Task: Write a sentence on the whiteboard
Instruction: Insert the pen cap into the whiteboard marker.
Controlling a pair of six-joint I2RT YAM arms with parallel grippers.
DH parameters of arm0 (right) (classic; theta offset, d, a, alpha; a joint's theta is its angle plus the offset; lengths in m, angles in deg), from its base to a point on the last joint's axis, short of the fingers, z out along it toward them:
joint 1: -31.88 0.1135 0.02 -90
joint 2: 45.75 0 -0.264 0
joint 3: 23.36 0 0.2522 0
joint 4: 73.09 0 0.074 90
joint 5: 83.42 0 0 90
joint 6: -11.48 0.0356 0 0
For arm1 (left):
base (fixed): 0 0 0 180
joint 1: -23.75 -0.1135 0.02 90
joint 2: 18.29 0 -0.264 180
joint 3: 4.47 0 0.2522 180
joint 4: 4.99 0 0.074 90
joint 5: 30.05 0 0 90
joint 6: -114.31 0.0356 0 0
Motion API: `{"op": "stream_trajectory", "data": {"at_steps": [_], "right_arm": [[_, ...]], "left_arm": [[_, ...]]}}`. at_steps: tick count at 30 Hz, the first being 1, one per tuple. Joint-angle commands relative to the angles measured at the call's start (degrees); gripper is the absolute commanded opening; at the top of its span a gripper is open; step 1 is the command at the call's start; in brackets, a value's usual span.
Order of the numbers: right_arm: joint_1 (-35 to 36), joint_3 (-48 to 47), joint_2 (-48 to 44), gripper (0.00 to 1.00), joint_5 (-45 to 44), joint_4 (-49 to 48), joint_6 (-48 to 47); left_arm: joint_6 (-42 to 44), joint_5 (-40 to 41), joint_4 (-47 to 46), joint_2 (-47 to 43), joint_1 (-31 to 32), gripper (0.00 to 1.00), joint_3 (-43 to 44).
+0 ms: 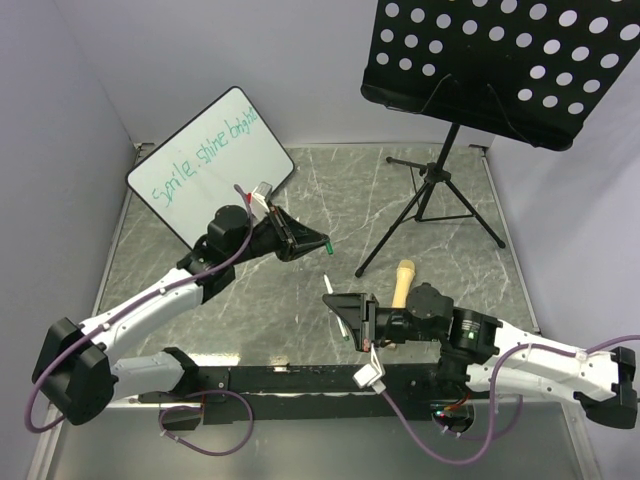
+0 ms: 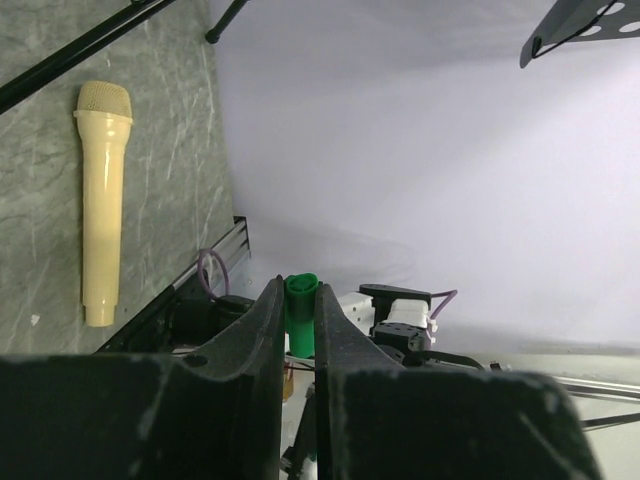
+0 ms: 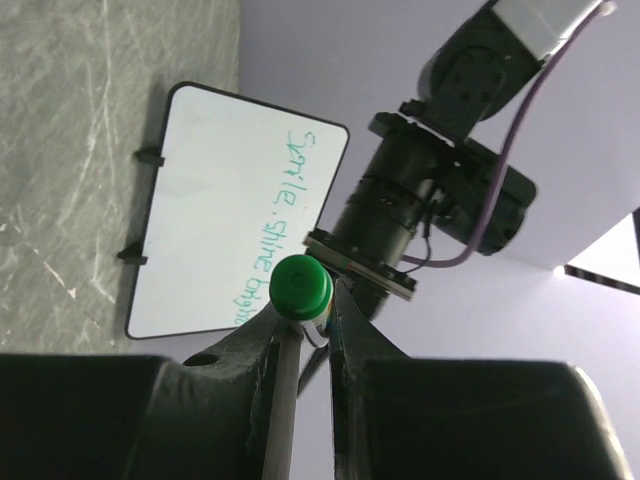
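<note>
We are pinching the green cap point(image 2: 300, 300) in the nearly closed left gripper point(image 1: 320, 242) and clamping the marker point(image 1: 331, 290) in the tight-shut right gripper point(image 3: 302, 320), tips facing, probably for recapping. The whiteboard point(image 1: 255, 185) is sitting at the table's point(image 1: 330, 180) far-left corner, the sentence point(image 1: 205, 155) already written across its upper half.

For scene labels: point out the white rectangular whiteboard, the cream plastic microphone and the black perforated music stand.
white rectangular whiteboard point(image 1: 226, 172): top external view, bare white face.
cream plastic microphone point(image 2: 102, 210): left wrist view, middle of the handle.
black perforated music stand point(image 1: 487, 62): top external view, perforated desk.
</note>
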Motion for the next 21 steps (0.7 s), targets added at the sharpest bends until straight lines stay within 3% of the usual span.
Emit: {"op": "stream_trajectory", "data": {"at_steps": [1,21], "right_arm": [[0.24,-0.66,1.01,0.0,-1.92,-2.5,0.4],[-3.01,-2.51,2.34,0.0,-2.98,-1.97,0.49]], "left_arm": [[-1.82,0.39,-2.28,-2.69,-0.17,0.01,-0.3],[0.46,-0.14,1.23,-3.74,-0.08,0.01,-0.3]]}}
